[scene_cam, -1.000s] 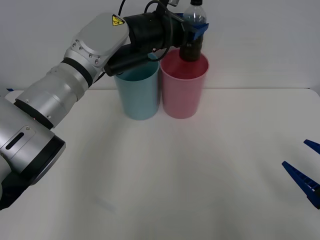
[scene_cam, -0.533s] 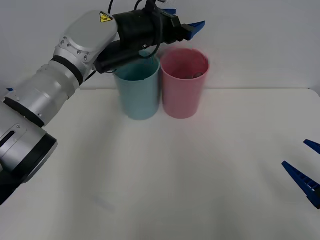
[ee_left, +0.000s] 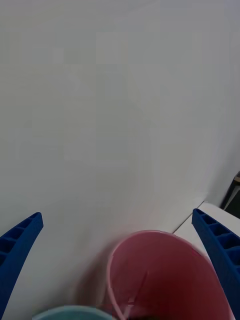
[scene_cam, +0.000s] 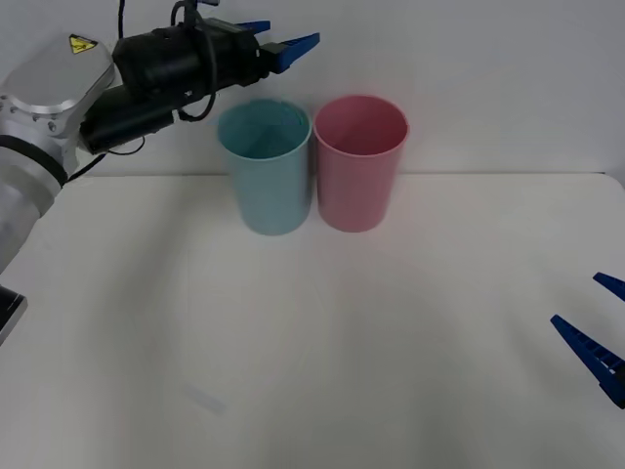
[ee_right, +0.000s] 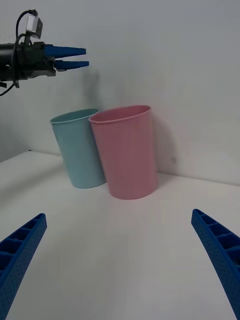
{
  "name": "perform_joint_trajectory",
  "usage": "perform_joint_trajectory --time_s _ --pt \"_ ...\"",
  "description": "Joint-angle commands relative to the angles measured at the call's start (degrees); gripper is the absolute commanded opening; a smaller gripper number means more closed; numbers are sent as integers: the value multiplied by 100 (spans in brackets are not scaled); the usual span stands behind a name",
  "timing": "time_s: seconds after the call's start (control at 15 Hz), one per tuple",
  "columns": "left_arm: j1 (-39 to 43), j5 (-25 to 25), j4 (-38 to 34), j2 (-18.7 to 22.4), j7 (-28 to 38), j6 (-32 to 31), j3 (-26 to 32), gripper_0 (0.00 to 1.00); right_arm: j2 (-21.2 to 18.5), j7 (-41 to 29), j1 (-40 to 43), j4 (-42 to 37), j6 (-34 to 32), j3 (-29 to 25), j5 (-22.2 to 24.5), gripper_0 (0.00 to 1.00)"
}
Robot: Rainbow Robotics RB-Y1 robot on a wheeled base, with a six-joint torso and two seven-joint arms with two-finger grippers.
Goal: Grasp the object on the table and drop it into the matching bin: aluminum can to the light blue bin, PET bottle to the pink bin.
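White bench (scene_cam: 322, 332) carries blue bin (scene_cam: 265, 166) and pink bin (scene_cam: 359, 161) touching at the far side. Left gripper (scene_cam: 278, 39), fingers spread and empty, hangs above the blue bin; right gripper (ee_right: 120, 270) sits near right, fingers apart.

- The left arm (scene_cam: 59, 107) is cut off by the front view's left edge, so nothing behind its silver shoulder link shows.
- The right gripper (scene_cam: 598, 337), far from the pink bin (scene_cam: 359, 161) toward the table's (scene_cam: 312, 332) right side, is clipped at the edge; just two blue finger ends are seen.
- In the left wrist view, the pink bin's interior (ee_left: 165, 280) is cropped low down; something dark at its base may be the PET bottle, but that cannot be told.
- Beside it, the light blue bin (ee_left: 75, 314) appears as a mere sliver of rim.
- In the front view, the pink bin's depths are hidden by its near wall.
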State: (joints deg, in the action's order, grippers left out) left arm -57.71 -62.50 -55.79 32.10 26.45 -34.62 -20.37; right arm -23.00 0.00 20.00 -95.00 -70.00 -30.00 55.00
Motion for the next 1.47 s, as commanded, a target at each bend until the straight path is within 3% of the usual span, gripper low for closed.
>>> perform_joint_trajectory --time_s 0.07,0.33,0.67,1.2,1.47 --pt "964 54 -854 464 18 -291 710 100 0 0 0 0 0 0 0 100" --pt "2300 106 -1733 701 -202 -783 1922 100 0 0 0 0 0 0 0 100" --pt "3680 97 -2261 833 -641 -1750 3302 100 0 0 0 0 0 0 0 100" --pt "5499 -272 -3342 921 -949 -3007 4700 100 0 0 0 0 0 0 0 100" --pt "6132 -439 -3447 912 -1247 -3604 5324 100 0 0 0 0 0 0 0 100"
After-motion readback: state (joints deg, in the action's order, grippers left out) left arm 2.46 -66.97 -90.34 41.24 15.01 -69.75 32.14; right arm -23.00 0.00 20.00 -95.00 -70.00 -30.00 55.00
